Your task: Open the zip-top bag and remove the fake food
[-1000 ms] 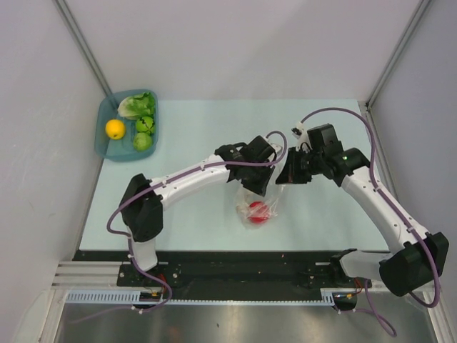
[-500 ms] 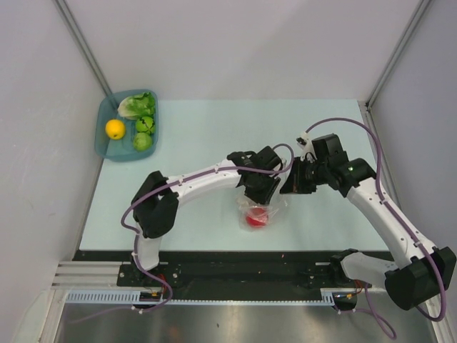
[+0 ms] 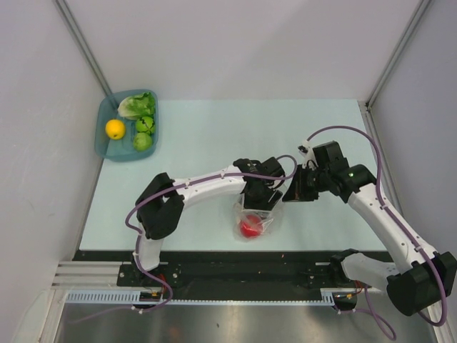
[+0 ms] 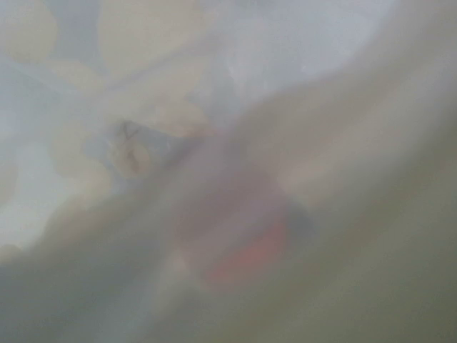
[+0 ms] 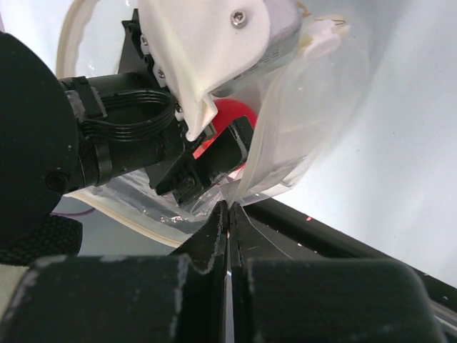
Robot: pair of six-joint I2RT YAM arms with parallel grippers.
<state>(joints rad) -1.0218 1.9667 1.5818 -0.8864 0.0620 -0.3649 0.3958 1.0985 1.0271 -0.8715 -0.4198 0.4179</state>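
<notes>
The zip-top bag [image 3: 272,217] lies near the table's front edge, and a red piece of fake food [image 3: 249,228] is inside it. My left gripper [image 3: 259,203] reaches into the bag's mouth just above the red piece. Its own view is fogged by bag plastic [image 4: 143,107], with only a red blur [image 4: 250,256], so its jaws are unclear. In the right wrist view one black finger [image 5: 211,166] of it lies beside the red piece [image 5: 233,114]. My right gripper [image 5: 228,209] is shut on the bag's edge [image 5: 314,121], at the bag's right side [image 3: 291,187].
A teal tray [image 3: 102,114] at the back left holds a lettuce leaf [image 3: 137,105], a yellow fruit [image 3: 115,128] and two green pieces [image 3: 143,133]. The table's black front edge [image 3: 214,255] runs just below the bag. Side walls stand close.
My left gripper has pushed toward the front edge and deeper into the bag. The bag and red piece have shifted frontward. The right gripper followed slightly, still pinching the edge.
</notes>
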